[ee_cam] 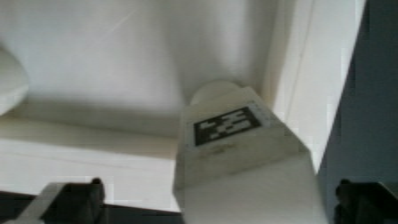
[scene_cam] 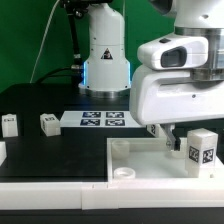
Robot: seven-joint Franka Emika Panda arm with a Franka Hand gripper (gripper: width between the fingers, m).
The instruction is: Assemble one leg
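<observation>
Small white chunky plastic leg [scene_cam: 203, 148] with a black-and-white square marker tag on its face stands upright on the large flat white panel [scene_cam: 140, 160], at the exterior view's right, near the panel's edge. In the wrist view the same leg [ee_cam: 235, 145] fills the centre, tag facing the camera, tapering up toward the panel's raised rim.

The robot's two-finger gripper [scene_cam: 168, 135] hangs astride the leg, one finger on each side, low over the panel. Dark fingertips [ee_cam: 71, 198] show at both lower corners of the wrist view with the leg between them; the jaws are apart, not clamped.

Round socket [scene_cam: 123, 173] sits in the panel's near corner. Two more small white tagged pegs [scene_cam: 49, 123] and [scene_cam: 9, 124] stand on the black table [scene_cam: 60, 150], well apart from the panel. Thin flat white marker board [scene_cam: 103, 120] lies behind them.
</observation>
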